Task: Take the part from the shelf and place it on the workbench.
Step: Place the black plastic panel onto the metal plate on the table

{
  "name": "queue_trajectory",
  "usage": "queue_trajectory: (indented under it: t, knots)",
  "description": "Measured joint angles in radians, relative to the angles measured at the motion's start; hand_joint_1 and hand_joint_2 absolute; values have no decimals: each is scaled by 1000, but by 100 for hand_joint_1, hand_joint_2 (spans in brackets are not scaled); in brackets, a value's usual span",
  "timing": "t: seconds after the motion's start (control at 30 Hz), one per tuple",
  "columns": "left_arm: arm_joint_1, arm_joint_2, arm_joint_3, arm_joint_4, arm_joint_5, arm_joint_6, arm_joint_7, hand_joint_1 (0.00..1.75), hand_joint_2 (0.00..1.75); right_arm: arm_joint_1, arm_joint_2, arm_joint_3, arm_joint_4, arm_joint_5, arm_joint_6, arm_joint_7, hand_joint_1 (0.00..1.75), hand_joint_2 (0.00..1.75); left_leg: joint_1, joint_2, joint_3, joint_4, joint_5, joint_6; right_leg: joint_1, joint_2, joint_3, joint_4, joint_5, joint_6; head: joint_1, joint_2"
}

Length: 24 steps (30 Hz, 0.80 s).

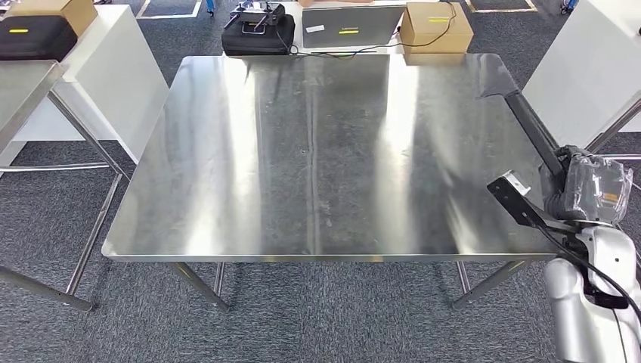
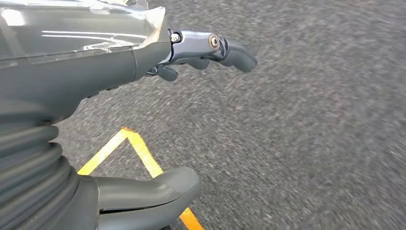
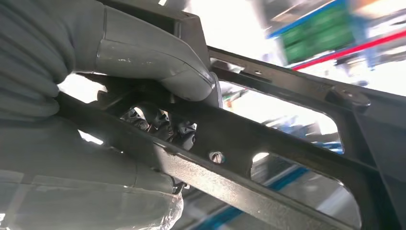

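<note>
R hand (image 1: 586,189) fingers hold black part (image 1: 521,113) over workbench (image 1: 325,151) | L hand (image 2: 143,57) fingers apart | boxes (image 1: 436,28), case (image 1: 258,34) behind

The part (image 1: 529,125) is a long black metal frame with open slots and screws, held tilted above the right edge of the steel workbench (image 1: 317,151), not lying on it.

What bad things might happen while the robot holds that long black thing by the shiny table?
The right hand grips the black part near one end, so its long free end could tip or swing and knock the workbench. The hand is at the bench's right edge, so a part set down there might slide off onto the carpet.
</note>
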<state>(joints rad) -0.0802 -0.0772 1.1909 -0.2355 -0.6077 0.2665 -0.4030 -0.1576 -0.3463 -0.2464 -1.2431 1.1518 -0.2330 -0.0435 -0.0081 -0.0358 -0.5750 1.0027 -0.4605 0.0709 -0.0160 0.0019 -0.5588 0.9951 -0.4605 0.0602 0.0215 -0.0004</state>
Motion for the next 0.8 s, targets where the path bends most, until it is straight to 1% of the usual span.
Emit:
queue_trajectory:
  t: [0.07, 0.17, 0.23, 0.3, 0.37, 0.53, 0.67, 0.8]
  knots:
    - [-4, 6, 0, 0, -7, -6, -8, 0, 175, -47, 4, 24, 112, 104, -50, 42, 173, 175, 1, 3, 2, -3, 0, -2, 2, 3, 0, 0, 0, -3, 0, 0]
    - [-10, 15, 0, -2, -16, -4, -3, 0, 175, -118, 29, 74, 263, 239, -91, 99, 173, 175, 3, 7, 3, -5, 1, -8, 5, 5, 0, 1, 0, -12, 0, 0]
    - [-14, 22, 0, -3, -21, 4, 11, 0, 175, -173, 57, 114, 357, 321, -90, 125, 173, 175, 4, 9, 3, -6, 3, -16, 6, 7, -1, 1, 0, -16, 0, 0]
    - [-18, 27, 0, -3, -22, 11, 21, 0, 175, -225, 89, 162, 437, 366, -76, 128, 173, 175, 6, 9, 4, -7, 3, -27, 7, 7, -2, 2, 1, -18, 0, 0]
    - [-22, 30, 0, -4, -24, 10, 24, 0, 175, -265, 124, 213, 493, 373, -55, 108, 173, 175, 7, 9, 3, -7, 4, -32, 8, 7, -2, 2, 2, -18, 0, 0]
    - [-29, 33, 0, -10, -40, -20, 8, 0, 175, -378, 250, 388, 606, 374, 17, 44, 173, 175, 7, 12, 2, -7, 5, -34, 7, 9, -4, 3, 2, -19, 0, 0]
    - [-32, 32, 0, -11, -49, -31, -10, 0, 175, -457, 343, 518, 677, 374, 58, 9, 173, 175, 6, 9, 2, -7, 5, -34, 6, 8, -4, 3, 2, -19, 0, 0]
    - [-31, 30, 0, -11, -52, -28, -22, 0, 175, -514, 401, 600, 727, 374, 76, 6, 173, 175, 5, 8, 1, -7, 5, -34, 6, 6, -5, 2, 2, -19, 0, 0]
